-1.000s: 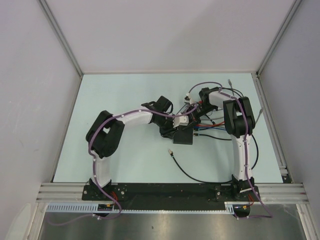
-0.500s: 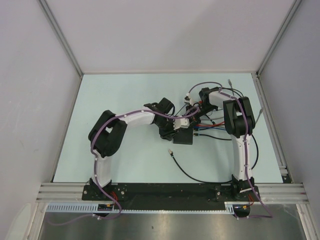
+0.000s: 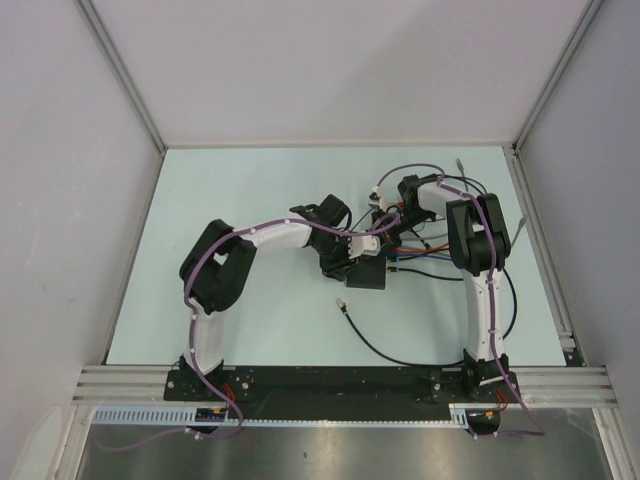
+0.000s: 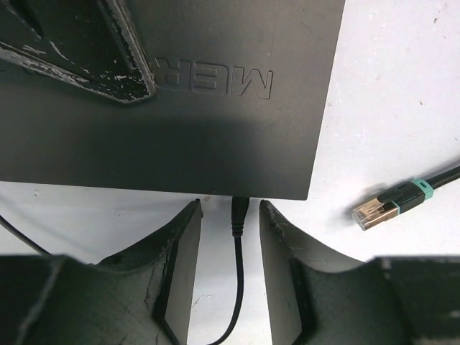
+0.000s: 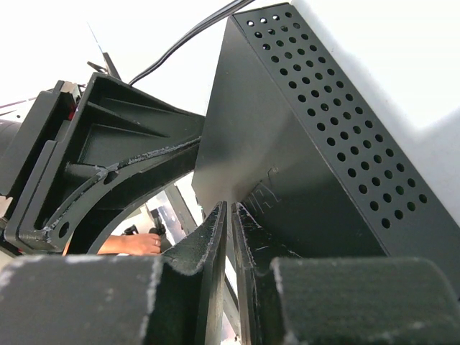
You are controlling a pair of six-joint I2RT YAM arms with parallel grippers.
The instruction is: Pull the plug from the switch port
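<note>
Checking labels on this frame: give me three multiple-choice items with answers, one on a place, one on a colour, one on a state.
1. Where does the loose cable end lie?
A. on the table beside the box
B. on top of the box
C. between gripper fingers

2. What colour is the band on that cable end?
A. red
B. teal
C. yellow

3. How does the left gripper stand at the black plug?
A. shut on it
B. open, one finger on each side
C. far off to one side

Answers:
1 A: it rests on the bare table off the box's corner.
2 B: the band behind the metal tip is teal.
3 B: a gap shows between the plug and each finger.
</note>
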